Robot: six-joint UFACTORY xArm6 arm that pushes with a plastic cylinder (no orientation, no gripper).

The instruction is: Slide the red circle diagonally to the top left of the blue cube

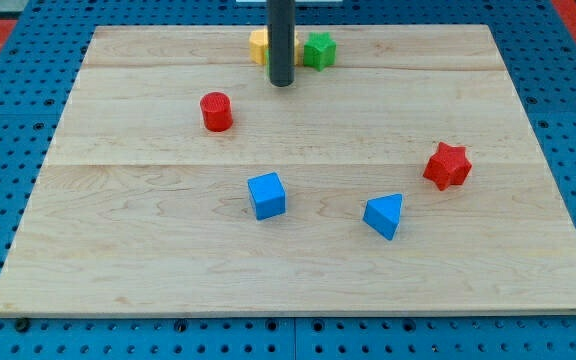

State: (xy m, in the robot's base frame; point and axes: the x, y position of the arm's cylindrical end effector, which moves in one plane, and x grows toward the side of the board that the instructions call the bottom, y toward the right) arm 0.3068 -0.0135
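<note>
The red circle (216, 111) is a short red cylinder standing on the wooden board (118, 240), left of centre. The blue cube (266, 195) sits below it and to the right, about a block and a half away. My tip (282, 83) is the lower end of a dark rod coming down from the view's top. It stands to the upper right of the red circle, apart from it, and well above the blue cube.
A yellow block (259, 46) and a green star-shaped block (319, 50) lie at the top edge, either side of the rod. A blue triangular block (385, 216) and a red star-shaped block (447, 165) lie at the right. Blue pegboard surrounds the board.
</note>
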